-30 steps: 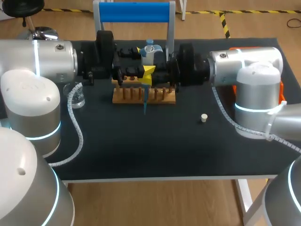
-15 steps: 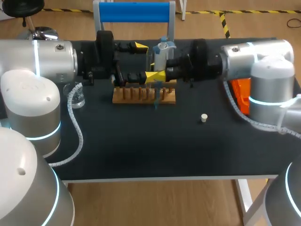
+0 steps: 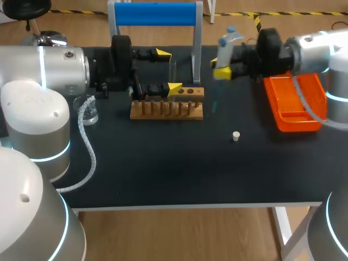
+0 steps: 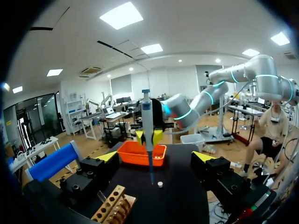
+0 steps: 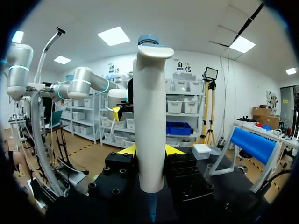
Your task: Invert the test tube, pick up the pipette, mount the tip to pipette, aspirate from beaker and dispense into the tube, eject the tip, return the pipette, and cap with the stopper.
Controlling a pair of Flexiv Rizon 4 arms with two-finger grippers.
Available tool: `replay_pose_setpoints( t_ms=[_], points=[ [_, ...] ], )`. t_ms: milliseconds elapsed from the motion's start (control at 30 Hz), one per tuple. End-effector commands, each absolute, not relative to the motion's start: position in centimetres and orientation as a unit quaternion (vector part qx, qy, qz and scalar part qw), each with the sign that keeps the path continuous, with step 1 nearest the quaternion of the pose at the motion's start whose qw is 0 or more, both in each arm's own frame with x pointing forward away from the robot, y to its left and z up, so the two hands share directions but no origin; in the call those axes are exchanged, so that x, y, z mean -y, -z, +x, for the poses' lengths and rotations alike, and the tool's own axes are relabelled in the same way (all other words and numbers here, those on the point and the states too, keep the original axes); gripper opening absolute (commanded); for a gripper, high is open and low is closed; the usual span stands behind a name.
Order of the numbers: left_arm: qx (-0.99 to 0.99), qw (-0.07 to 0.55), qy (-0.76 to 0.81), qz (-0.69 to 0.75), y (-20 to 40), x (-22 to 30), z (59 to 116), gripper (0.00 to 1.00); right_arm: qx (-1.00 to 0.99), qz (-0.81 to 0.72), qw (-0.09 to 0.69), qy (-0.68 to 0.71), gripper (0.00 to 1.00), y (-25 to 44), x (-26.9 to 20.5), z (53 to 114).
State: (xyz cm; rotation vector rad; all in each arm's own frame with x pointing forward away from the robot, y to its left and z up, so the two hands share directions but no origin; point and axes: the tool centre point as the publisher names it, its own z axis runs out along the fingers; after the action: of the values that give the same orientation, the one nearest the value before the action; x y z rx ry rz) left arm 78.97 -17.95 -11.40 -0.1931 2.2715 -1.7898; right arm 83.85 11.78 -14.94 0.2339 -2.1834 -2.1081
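My right gripper is shut on the white pipette, held upright with its blue tip hanging over the table between the wooden rack and the orange tray. In the right wrist view the pipette stands between my right gripper's fingers. My left gripper is open behind the rack, its yellow tips apart with nothing between them. From the left wrist, that open gripper faces the pipette. A small white stopper lies on the table.
A glass beaker stands at the left, beside my left arm. A blue-topped stand rises behind the rack. The orange tray sits near the right edge, beyond the stopper.
My right arm has carried the pipette from over the rack to the right, toward the orange tray. My left gripper has opened off the pipette.
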Motion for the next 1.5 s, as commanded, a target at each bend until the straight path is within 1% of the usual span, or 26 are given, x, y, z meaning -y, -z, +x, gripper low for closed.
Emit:
replay_pose_setpoints(
  t_ms=[33,433,800,1267,1500],
  points=[
    [-0.778,0.122,0.613,-0.067,11.4,18.0,78.9,1.0,0.727,0.084,0.055,0.68,0.0,13.9,-6.2,84.7],
    [-0.778,0.122,0.613,-0.067,11.4,18.0,78.9,1.0,0.735,0.099,0.044,0.67,0.0,12.1,1.2,86.8],
    [-0.778,0.122,0.613,-0.067,11.4,18.0,78.9,1.0,0.73,0.096,0.043,0.675,0.0,12.3,7.5,90.0],
    [-0.778,0.122,0.613,-0.067,11.4,18.0,78.9,1.0,0.716,0.079,0.059,0.691,0.0,13.9,13.4,92.9],
    [-0.778,0.122,0.613,-0.067,11.4,18.0,78.9,1.0,0.715,0.074,0.067,0.692,0.0,14.5,15.2,93.8]
  ],
)
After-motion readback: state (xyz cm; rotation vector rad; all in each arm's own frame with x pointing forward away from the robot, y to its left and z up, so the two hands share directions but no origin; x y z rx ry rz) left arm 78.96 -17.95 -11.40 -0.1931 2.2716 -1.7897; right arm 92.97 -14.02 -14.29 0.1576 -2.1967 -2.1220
